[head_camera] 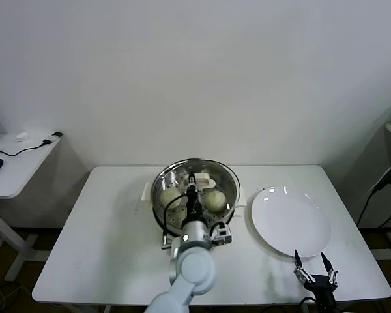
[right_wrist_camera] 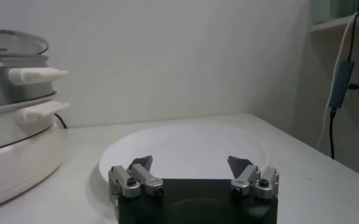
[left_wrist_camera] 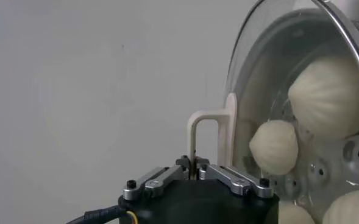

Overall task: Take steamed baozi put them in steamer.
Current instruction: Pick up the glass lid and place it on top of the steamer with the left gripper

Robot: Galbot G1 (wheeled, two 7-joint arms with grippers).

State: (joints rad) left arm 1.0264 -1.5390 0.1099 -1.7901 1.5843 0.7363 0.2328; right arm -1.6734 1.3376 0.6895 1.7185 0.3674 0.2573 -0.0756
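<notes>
The steamer [head_camera: 229,183] stands mid-table, and cream-white baozi [head_camera: 214,200] lie on its perforated tray. My left gripper [head_camera: 193,190] reaches over the pot. In the left wrist view it [left_wrist_camera: 195,163] is shut on the white handle [left_wrist_camera: 211,129] of the glass lid [left_wrist_camera: 258,67], which lies over the pot. Several baozi [left_wrist_camera: 331,94] show through the glass. My right gripper [head_camera: 316,262] is open and empty at the table's front right. In its wrist view [right_wrist_camera: 191,165] it faces the plate, with the lidded steamer [right_wrist_camera: 8,97] to one side.
A flat white plate [head_camera: 290,220] lies bare to the right of the steamer, just beyond my right gripper; it also shows in the right wrist view [right_wrist_camera: 185,146]. A side table [head_camera: 13,163] with cables stands far left. A cable [head_camera: 381,186] hangs at the right.
</notes>
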